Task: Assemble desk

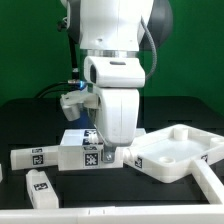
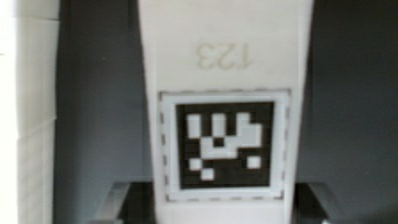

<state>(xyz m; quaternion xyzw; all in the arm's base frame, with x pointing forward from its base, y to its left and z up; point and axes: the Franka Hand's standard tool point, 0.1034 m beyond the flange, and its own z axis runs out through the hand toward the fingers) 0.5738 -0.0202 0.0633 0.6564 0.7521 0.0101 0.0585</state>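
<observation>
In the wrist view, a white square desk leg (image 2: 217, 60) with a black-and-white tag runs lengthwise between my gripper's (image 2: 221, 208) dark fingers (image 2: 128, 204), which press against its two sides. In the exterior view this leg (image 1: 84, 152) is held just above the black table left of centre, and the gripper (image 1: 103, 150) reaches down onto it from above. The white rimmed tabletop (image 1: 180, 150) lies at the exterior view's right, close to the gripper. A second leg (image 1: 32, 157) lies end to end with the held one, and a third leg (image 1: 38, 183) lies nearer the front.
A white bar (image 1: 130, 209) runs along the table's front edge. The big white robot body (image 1: 115, 40) rises over the middle of the table. A green wall stands behind.
</observation>
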